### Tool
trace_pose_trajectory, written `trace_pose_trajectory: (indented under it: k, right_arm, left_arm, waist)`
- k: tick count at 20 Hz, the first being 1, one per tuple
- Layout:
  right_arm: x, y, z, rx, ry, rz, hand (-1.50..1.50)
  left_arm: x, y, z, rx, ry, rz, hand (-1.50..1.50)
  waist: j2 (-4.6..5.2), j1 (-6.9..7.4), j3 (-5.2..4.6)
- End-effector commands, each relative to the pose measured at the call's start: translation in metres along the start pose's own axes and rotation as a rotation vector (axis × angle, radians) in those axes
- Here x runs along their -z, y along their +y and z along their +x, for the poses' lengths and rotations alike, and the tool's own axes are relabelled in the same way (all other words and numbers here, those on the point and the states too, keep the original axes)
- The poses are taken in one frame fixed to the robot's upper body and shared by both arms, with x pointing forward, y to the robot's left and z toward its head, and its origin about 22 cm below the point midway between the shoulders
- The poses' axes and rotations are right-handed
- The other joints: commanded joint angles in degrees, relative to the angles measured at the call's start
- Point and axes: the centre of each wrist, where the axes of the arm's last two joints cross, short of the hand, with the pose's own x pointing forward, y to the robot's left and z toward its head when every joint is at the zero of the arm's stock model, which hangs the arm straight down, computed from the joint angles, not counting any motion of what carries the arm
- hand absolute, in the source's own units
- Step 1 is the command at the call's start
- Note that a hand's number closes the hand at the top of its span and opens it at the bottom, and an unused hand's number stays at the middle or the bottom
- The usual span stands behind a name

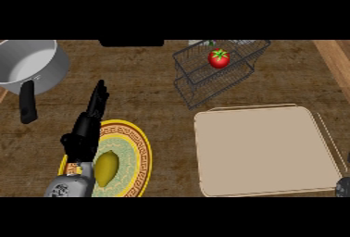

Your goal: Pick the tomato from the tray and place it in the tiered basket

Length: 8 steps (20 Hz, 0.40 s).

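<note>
Tomato (219, 59): inside the tiered basket (205, 88), at the counter's far side.
Tray (263, 152): flat, just nearer than the basket.
Left hand (85, 132): fingers straight, over the patterned plate (140, 148), beside a yellow fruit (106, 167).
Right hand (342, 187): a sliver at the tray's near right corner; open or closed, cannot tell.
Pot (31, 65): far left.

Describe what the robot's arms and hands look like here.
The left forearm is a grey, rounded casing with small dark round details near its lower end. It ends in a black left hand, blocky at the palm, then slim and tapering beyond it. Of the right hand only a small dark piece shows at the lower right edge; its forearm is out of view.
</note>
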Motion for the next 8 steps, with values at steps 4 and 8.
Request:
trace_pose_trajectory:
  k: [4, 8]
  right_arm:
    - [-0.025, -0.103, -0.099, 0.109, 0.016, -0.043, -1.50]
    - [-0.047, -0.157, -0.148, 0.148, 0.009, -0.018, -1.50]
  left_arm:
    - [0.004, 0.005, -0.002, -0.005, 0.016, 0.013, 0.00]
    - [0.000, 0.011, 0.005, 0.004, -0.006, -0.003, 0.00]
  waist:
    - [0.09, -0.54, 0.03]
    - [0.12, -0.04, 0.03]
